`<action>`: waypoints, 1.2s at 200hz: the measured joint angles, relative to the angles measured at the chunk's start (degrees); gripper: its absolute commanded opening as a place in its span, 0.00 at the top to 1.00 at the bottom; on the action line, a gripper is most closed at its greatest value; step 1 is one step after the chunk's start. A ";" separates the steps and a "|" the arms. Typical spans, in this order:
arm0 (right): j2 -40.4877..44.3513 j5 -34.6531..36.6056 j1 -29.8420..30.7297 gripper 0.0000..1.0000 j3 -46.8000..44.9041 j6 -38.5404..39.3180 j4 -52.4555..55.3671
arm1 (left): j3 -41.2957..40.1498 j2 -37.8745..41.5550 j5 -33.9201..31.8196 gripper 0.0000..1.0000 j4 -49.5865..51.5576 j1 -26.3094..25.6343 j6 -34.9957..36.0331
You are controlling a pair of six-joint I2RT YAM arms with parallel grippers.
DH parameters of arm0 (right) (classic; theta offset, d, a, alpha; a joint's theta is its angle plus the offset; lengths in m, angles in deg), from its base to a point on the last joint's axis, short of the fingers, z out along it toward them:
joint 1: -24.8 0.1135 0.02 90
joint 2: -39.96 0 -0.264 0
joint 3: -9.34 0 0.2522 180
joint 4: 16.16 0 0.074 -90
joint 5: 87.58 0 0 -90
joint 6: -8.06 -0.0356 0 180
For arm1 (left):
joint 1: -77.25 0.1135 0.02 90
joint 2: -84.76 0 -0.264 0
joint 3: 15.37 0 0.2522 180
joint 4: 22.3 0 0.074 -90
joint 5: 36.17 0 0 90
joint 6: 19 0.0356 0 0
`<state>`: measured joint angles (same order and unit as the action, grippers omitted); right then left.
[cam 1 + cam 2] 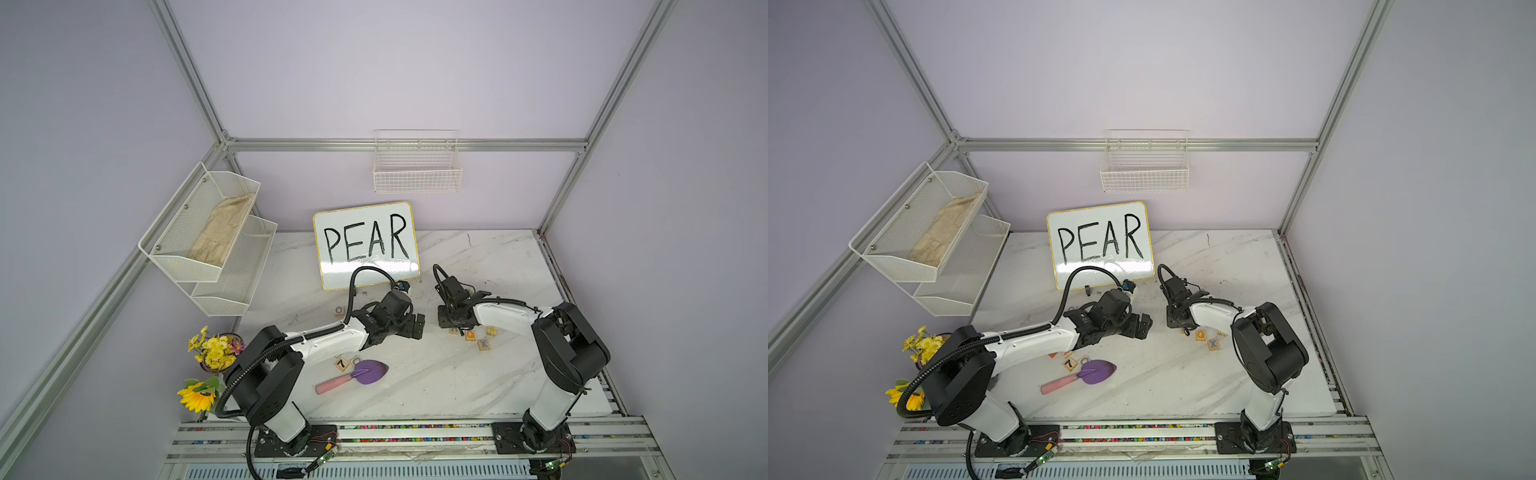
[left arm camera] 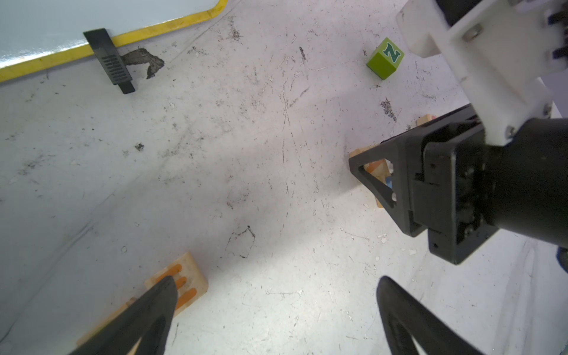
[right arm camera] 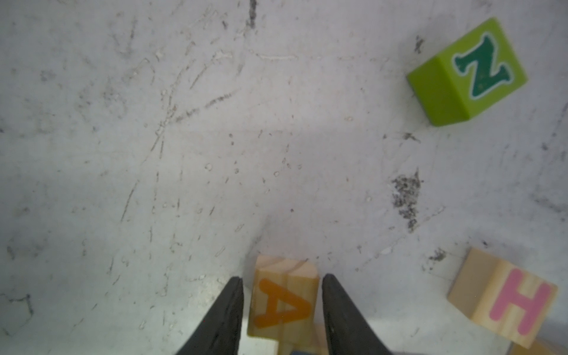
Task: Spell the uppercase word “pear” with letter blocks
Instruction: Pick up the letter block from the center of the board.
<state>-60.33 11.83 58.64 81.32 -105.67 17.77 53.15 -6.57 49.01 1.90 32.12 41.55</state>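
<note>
In the right wrist view a pale wooden block with an orange A [image 3: 284, 304] sits between the fingers of my right gripper [image 3: 282, 287], which is open with a thin gap on each side. It rests against other blocks that are mostly hidden below it. My left gripper [image 2: 276, 287] is wide open over bare table. One of its fingers overlaps a pale block with an orange E [image 2: 192, 275]. In both top views the two grippers [image 1: 415, 326] [image 1: 446, 322] face each other at mid-table, below the whiteboard.
The whiteboard reading PEAR [image 1: 368, 245] stands at the back. A green N block [image 3: 467, 73] and a pink H block [image 3: 504, 304] lie near the right gripper, as do Q [image 1: 470, 336] and X [image 1: 483, 344]. An O block [image 1: 339, 310] and a purple trowel [image 1: 357, 376] lie near the left arm.
</note>
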 measured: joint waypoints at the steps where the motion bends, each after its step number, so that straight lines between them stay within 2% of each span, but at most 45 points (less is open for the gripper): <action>1: 0.00 0.00 0.00 0.56 -0.02 0.00 0.00 | 0.00 0.00 0.00 0.00 0.00 0.00 0.00; 60: -0.24 0.09 0.22 0.63 -0.02 -0.04 0.02 | 0.00 0.00 -0.17 0.00 0.33 0.11 0.00; 156: -0.24 0.11 0.31 0.66 0.02 1.40 0.00 | 0.00 0.42 -1.84 0.00 1.68 0.48 -0.20; 199: -0.22 -0.46 0.35 0.66 0.68 7.10 -0.11 | 0.00 2.99 -3.45 0.00 2.84 1.31 -1.38; 240: -0.17 -5.97 1.36 0.65 3.98 18.51 -0.59 | -0.02 5.86 -3.82 0.00 3.02 3.17 -1.55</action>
<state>-60.50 5.87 60.00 85.30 -87.16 17.18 53.13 -0.71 45.18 4.92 35.29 40.00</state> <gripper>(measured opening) 0.356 0.997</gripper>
